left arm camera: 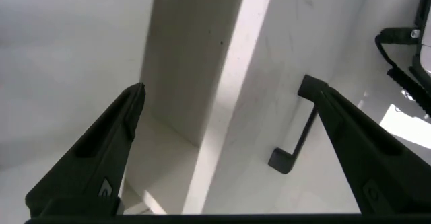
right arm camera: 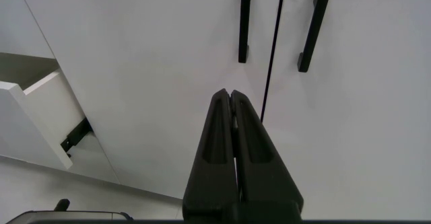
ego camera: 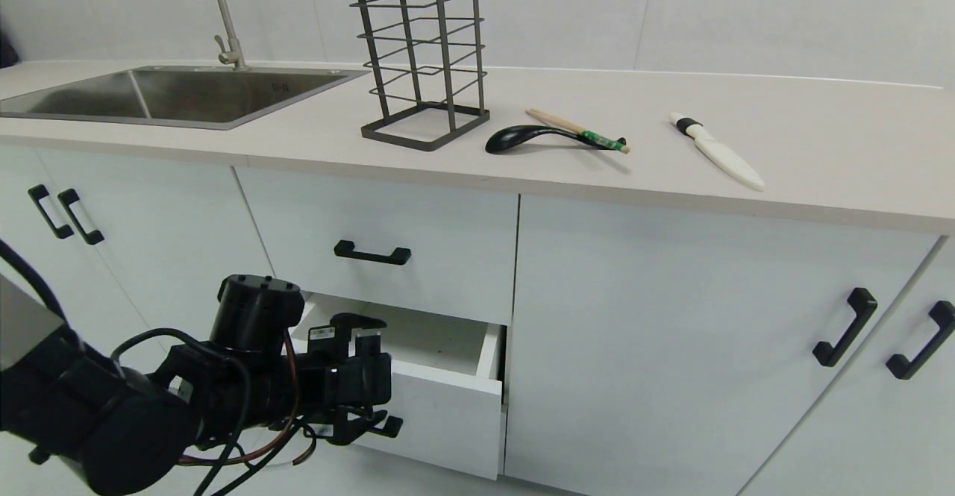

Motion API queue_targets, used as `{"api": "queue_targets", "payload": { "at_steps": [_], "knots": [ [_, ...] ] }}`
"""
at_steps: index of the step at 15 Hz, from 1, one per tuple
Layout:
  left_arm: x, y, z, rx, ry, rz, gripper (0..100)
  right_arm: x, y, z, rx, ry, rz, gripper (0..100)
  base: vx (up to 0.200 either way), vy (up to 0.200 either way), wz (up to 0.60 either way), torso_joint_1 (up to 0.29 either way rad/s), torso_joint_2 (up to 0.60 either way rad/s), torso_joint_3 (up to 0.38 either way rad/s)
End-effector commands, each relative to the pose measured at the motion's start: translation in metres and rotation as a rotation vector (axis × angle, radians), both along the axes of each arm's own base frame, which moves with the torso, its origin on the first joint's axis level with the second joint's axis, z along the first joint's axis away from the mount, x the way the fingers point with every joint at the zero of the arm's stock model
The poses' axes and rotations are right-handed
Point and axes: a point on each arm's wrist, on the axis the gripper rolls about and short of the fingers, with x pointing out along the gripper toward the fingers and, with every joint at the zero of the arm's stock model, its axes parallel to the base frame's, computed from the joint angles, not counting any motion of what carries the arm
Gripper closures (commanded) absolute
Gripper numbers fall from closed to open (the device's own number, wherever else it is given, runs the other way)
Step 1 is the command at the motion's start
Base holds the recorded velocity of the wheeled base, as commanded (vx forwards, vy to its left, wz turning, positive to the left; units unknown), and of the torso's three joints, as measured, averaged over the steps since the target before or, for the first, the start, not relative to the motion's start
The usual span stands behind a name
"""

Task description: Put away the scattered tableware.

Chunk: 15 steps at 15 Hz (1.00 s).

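Observation:
A black spoon (ego camera: 522, 138), a pair of chopsticks (ego camera: 578, 130) and a white knife (ego camera: 716, 151) with a black band lie on the counter, right of a tall wire rack (ego camera: 425, 56). Below, the lower white drawer (ego camera: 448, 377) stands pulled out. My left gripper (ego camera: 369, 377) is open at the drawer's front panel. In the left wrist view this gripper (left arm camera: 222, 86) straddles the panel's top edge, with the black drawer handle (left arm camera: 296, 133) beside one finger. My right gripper (right arm camera: 231, 93) is shut on nothing and faces the white cabinet doors.
A steel sink (ego camera: 179, 93) with a faucet (ego camera: 216, 11) occupies the counter's left end. The shut upper drawer has a black handle (ego camera: 371, 253). Cabinet doors with black handles (ego camera: 847, 328) stand to the right. The counter front edge (ego camera: 671, 201) overhangs the cabinets.

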Motion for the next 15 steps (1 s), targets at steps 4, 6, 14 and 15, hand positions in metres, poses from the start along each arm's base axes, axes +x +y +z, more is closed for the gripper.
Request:
{"api": "queue_targets", "payload": {
  "at_steps": [4,6,14,15],
  "knots": [
    [0.009,-0.006,-0.032,0.029,0.066,-0.011,0,0.0,0.0,0.0,0.0,0.001,0.001,100,0.0,0.0,0.0,0.0,0.0,0.0],
    [0.009,-0.006,-0.034,0.03,0.068,-0.013,0,0.0,0.0,0.0,0.0,0.001,0.001,100,0.0,0.0,0.0,0.0,0.0,0.0],
    [-0.006,0.0,-0.043,0.052,0.119,-0.015,0,0.0,0.0,0.0,0.0,0.001,0.001,100,0.0,0.0,0.0,0.0,0.0,0.0],
    [-0.012,0.003,-0.043,0.051,0.117,-0.016,0,0.0,0.0,0.0,0.0,0.001,-0.001,100,0.0,0.0,0.0,0.0,0.0,0.0]
  ]
}}
